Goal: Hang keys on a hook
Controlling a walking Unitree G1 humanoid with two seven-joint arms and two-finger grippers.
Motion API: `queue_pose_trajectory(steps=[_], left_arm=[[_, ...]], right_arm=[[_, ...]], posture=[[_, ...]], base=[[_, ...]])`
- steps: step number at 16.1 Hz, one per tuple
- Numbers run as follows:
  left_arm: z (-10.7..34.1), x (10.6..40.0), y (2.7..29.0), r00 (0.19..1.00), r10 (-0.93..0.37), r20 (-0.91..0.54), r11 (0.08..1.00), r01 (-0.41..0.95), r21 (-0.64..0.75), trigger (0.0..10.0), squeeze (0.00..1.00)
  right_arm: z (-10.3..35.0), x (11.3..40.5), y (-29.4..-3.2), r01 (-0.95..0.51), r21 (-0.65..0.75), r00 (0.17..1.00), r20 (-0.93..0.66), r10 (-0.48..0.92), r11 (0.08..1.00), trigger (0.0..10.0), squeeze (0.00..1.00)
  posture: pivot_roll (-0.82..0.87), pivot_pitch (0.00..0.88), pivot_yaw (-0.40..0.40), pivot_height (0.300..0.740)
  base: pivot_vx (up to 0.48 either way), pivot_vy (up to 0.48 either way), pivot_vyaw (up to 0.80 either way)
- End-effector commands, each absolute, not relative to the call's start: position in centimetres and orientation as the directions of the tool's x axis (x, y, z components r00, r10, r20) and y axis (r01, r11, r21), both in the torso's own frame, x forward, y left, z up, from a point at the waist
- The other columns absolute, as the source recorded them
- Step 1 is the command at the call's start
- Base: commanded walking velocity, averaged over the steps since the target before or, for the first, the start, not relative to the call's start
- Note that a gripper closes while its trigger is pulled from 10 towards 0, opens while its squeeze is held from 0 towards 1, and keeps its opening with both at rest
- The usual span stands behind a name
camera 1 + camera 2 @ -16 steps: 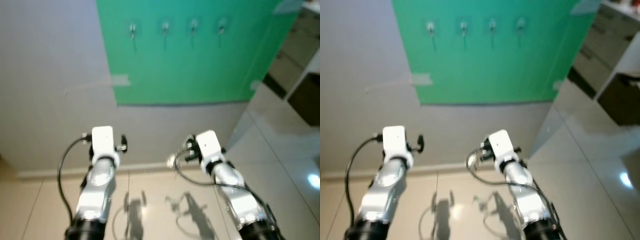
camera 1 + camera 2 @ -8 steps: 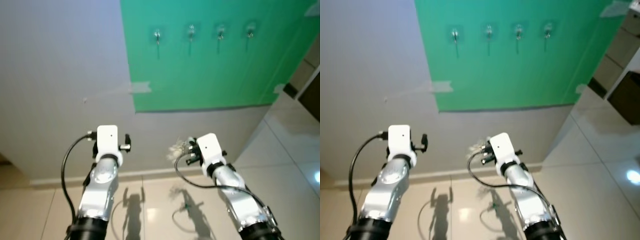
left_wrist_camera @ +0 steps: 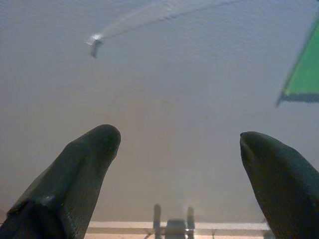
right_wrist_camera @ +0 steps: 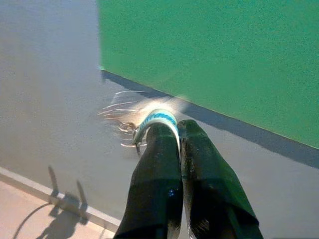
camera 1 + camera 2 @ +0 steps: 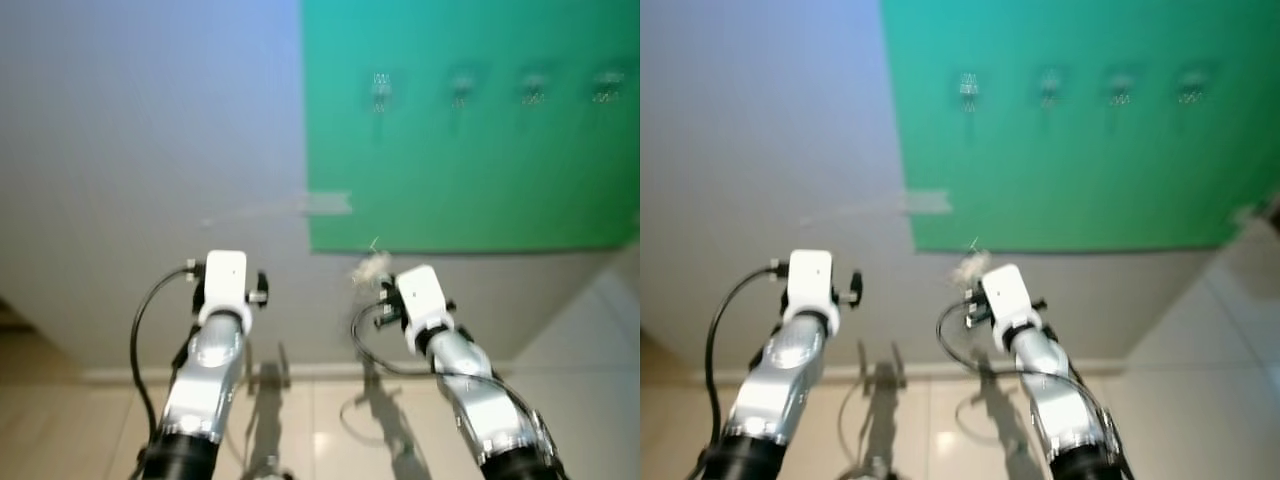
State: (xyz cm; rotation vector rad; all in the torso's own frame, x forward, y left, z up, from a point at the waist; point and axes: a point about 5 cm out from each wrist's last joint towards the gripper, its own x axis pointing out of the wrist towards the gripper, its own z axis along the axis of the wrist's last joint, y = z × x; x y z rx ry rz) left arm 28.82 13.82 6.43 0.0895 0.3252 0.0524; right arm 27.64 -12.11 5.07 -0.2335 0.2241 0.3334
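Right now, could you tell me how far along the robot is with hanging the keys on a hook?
Done: the keys are picked up, pinched between the shut fingers of the right gripper. In hand: that gripper is raised toward the wall, just below the green panel, while the left gripper hangs open, holding nothing. Left: lifting the keys up to one of the four hooks on the panel, well above the gripper, and letting go.

Both arms are silver metal tubes going to black down near the elbows, each topped with a boxy white wrist block. A black cable loops off the left arm (image 5: 205,375) and another curls beside the right arm (image 5: 480,395). Fingers (image 3: 75,179) are long, tapered and black, glossy I think, though the head views are blurry.
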Motion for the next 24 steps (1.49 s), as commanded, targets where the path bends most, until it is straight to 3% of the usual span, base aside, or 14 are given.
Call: queue_pose_trajectory(steps=[1, 6, 16, 24], left_arm=[[6.74, 28.88, 13.00, 0.952, 0.027, -0.305, 0.995, 0.005, 0.102, 10.0, 0.00], [6.86, 28.87, 13.10, 0.953, 0.024, -0.301, 0.994, 0.011, 0.113, 10.0, 0.00], [7.05, 29.27, 13.59, 0.955, 0.052, -0.292, 0.992, -0.016, 0.125, 10.0, 0.00], [7.43, 28.86, 13.15, 0.961, 0.037, -0.274, 0.994, -0.007, 0.111, 10.0, 0.00]], right_arm=[[5.13, 27.63, -12.99, -0.328, -0.205, 0.928, -0.253, 0.274, 0.922, 0.0, 0.00], [5.08, 27.65, -12.69, -0.339, -0.203, 0.924, -0.255, 0.285, 0.919, 0.0, 0.00], [5.11, 27.92, -12.34, -0.345, -0.199, 0.923, -0.251, 0.293, 0.917, 0.0, 0.00], [5.11, 27.68, -12.48, -0.347, -0.194, 0.920, -0.261, 0.293, 0.917, 0.0, 0.00]], posture=[[-0.13, 0.000, 0.031, 0.723], [-0.12, 0.000, 0.029, 0.723], [-0.10, 0.000, 0.038, 0.723], [-0.10, 0.000, 0.023, 0.723]], base=[[0.000, 0.000, 0.00], [0.303, -0.367, 0.00], [0.450, -0.061, 0.00], [0.129, -0.045, 0.00]])
